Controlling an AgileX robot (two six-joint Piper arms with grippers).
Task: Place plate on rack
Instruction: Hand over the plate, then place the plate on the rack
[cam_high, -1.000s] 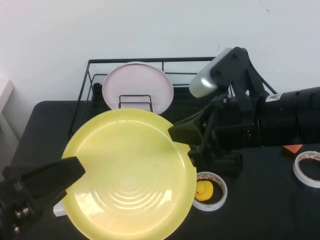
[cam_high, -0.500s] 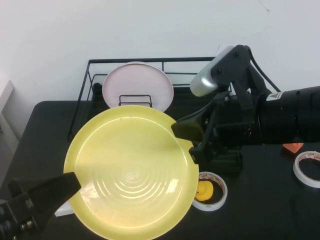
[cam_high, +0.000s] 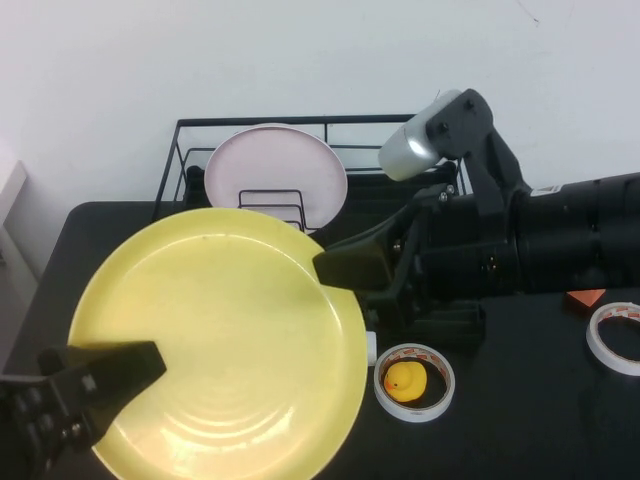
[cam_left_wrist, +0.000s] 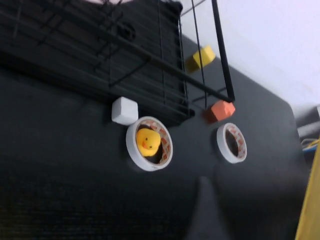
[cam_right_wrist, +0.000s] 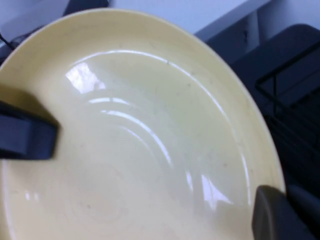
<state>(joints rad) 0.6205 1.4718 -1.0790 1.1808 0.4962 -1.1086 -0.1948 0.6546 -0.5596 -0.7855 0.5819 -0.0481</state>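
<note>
**Operator:** What is gripped by each tool, and how wide are the jaws set?

**Technician:** The plate (cam_high: 215, 340) is clamped at its right rim by the right gripper (cam_high: 345, 272), whose jaws are closed down tight on the edge. A finger of the left gripper (cam_high: 100, 375) is laid over the plate's lower left rim. In the left wrist view only a thin yellow sliver of the plate is seen at one edge, so it cannot be told whether the left jaws are closed on the rim or merely set around it.

**Operator:** Where is the plate located relative to the tools?

**Technician:** The plate is held between the two grippers, raised off the table (cam_high: 520, 420) and tilted, with its upper face turned toward the raised camera. The rack (cam_high: 300, 160) is positioned beyond the plate, on the far side of both grippers. A pink plate (cam_high: 275, 175) is stood upright in the rack behind a divider loop.

**Operator:** What is found near the right gripper?

**Technician:** A tape roll (cam_high: 413, 381) with a yellow duck (cam_high: 406, 379) inside it is lying just below the right gripper. A second tape roll (cam_high: 615, 337) and an orange block (cam_high: 585, 296) are located farther out along the right arm.
</note>
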